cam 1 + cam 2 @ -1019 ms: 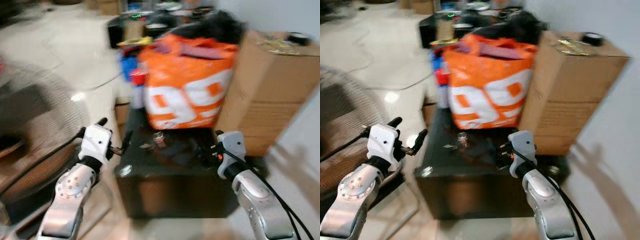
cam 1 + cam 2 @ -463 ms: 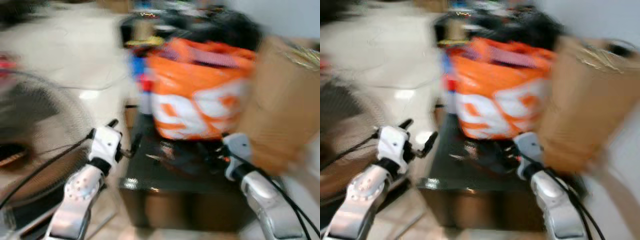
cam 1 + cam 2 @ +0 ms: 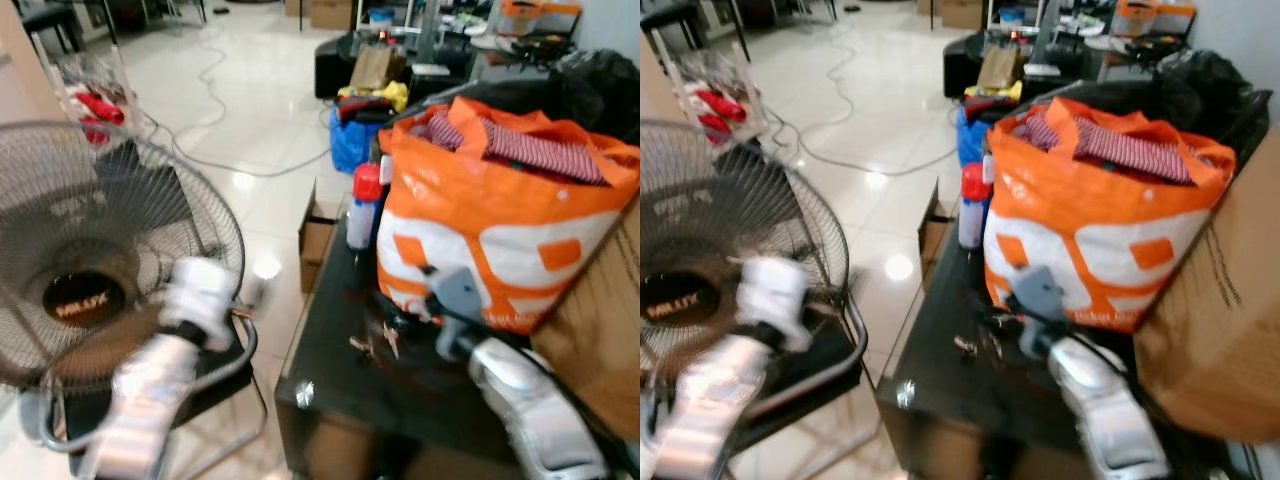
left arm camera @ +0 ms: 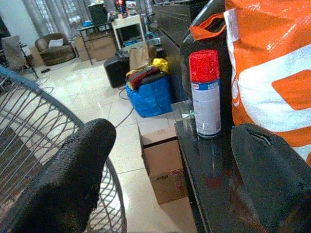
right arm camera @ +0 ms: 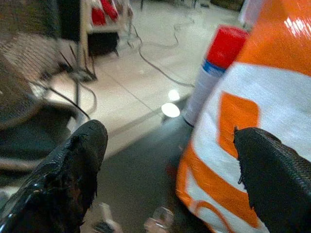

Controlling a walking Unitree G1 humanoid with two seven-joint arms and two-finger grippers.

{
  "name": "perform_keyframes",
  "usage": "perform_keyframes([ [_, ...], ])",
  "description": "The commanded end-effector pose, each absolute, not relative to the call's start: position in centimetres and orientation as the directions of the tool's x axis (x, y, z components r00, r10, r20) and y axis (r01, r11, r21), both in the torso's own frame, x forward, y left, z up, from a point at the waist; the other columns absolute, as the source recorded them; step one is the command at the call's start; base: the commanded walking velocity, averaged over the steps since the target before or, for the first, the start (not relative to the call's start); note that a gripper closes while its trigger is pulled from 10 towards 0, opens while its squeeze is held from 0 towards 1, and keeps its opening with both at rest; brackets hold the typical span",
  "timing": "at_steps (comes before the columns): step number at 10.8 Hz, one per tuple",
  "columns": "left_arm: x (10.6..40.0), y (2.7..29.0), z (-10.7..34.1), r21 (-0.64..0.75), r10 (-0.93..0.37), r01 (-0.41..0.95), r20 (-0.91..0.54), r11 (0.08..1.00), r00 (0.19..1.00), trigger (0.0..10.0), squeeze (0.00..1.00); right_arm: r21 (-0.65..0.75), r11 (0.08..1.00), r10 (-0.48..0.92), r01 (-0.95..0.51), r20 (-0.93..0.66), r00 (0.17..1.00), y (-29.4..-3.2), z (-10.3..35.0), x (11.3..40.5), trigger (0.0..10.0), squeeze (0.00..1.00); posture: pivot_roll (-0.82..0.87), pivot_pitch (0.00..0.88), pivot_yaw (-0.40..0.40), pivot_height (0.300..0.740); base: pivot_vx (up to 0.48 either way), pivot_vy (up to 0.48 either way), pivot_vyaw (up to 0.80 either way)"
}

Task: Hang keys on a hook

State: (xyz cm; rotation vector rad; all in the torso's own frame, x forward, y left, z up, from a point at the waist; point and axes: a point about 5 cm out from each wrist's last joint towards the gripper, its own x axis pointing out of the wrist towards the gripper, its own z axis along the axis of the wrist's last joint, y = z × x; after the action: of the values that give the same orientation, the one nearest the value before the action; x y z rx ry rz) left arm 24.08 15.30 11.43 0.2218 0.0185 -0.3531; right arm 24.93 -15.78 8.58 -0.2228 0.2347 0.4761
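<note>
A small bunch of keys (image 3: 375, 342) lies on the black table (image 3: 330, 375), in front of the orange bag (image 3: 500, 240). My right gripper (image 5: 170, 141) hovers over the table just right of the keys, close to the bag's front, fingers (image 5: 68, 174) spread wide with nothing between them. The keys (image 5: 104, 224) show blurred at the lower edge of the right wrist view. My left gripper (image 4: 170, 145) is off the table's left side in front of the fan, open and empty, motion-blurred in the left eye view (image 3: 200, 290).
A large standing fan (image 3: 90, 250) fills the left. A red-capped spray can (image 3: 365, 205) stands at the table's far edge beside the bag. A big cardboard box (image 3: 1220, 330) sits to the right. A small carton (image 4: 163, 155) and a blue bag (image 3: 355, 140) are on the floor behind.
The whole picture has swung, so the camera moved; the fan and the floor at left now show more. My left arm is blurred in motion. The keys lie where they were on the table.
</note>
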Motion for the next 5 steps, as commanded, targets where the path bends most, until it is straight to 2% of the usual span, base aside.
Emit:
perform_keyframes([
  [1,24.1,16.1,11.7,0.235,-0.333,0.339,-0.068,0.911,0.940,10.0,0.00,-0.164,0.854,0.447,-0.494,-0.254,0.858,-15.2,9.1,25.4,10.0,1.00,0.02,0.000,-0.008,0.740,0.000,0.000,0.00],
  [3,23.6,15.9,10.7,0.245,-0.406,0.435,-0.160,0.867,0.900,10.0,0.00,-0.153,0.817,0.473,-0.556,-0.373,0.798,-14.8,7.7,25.5,10.0,0.98,0.02,0.000,-0.006,0.740,0.000,0.000,0.00],
  [4,23.4,15.8,10.3,0.253,-0.435,0.474,-0.195,0.843,0.879,10.0,0.00,-0.144,0.794,0.502,-0.591,-0.395,0.770,-14.4,7.3,25.5,10.0,0.55,0.02,0.000,-0.006,0.740,0.000,0.000,0.00],
  [5,22.9,15.8,9.3,0.263,-0.467,0.533,-0.274,0.804,0.841,10.0,0.00,-0.144,0.774,0.507,-0.616,-0.441,0.740,-13.6,6.4,26.0,10.0,0.00,0.01,0.000,-0.005,0.740,0.000,0.000,0.00],
])
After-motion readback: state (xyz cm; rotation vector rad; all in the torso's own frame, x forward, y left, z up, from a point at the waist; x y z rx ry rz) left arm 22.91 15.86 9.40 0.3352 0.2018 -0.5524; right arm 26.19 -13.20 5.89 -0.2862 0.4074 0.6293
